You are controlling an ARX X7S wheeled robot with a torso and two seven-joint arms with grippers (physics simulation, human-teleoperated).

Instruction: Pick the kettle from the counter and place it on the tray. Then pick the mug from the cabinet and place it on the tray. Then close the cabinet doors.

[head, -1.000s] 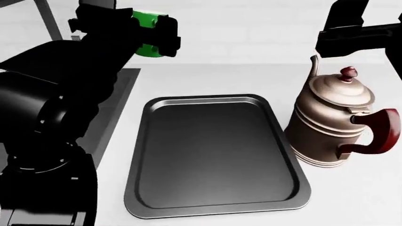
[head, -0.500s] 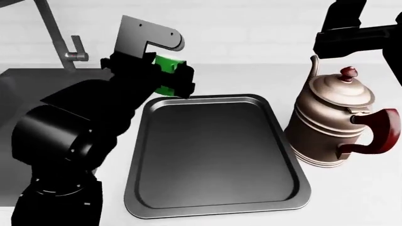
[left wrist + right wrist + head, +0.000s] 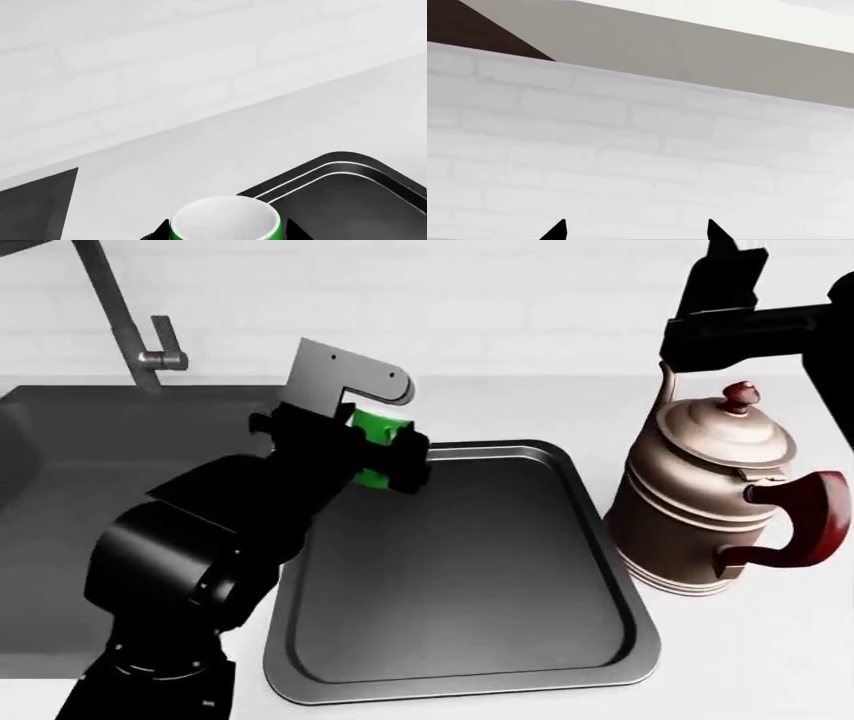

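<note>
Head view: left gripper is pinching the mug over the tray's far-left corner; right gripper's fingertips are standing spread.

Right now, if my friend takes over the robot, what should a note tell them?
Left tool: shut on the mug, held over the tray's far left corner.
Right tool: open, raised, facing the brick wall, holding nothing.
Kettle: on the counter right of the tray, not on it.
Done: mug picked up.
Left: set mug down, move kettle onto tray, close cabinet doors, which are out of view.
</note>
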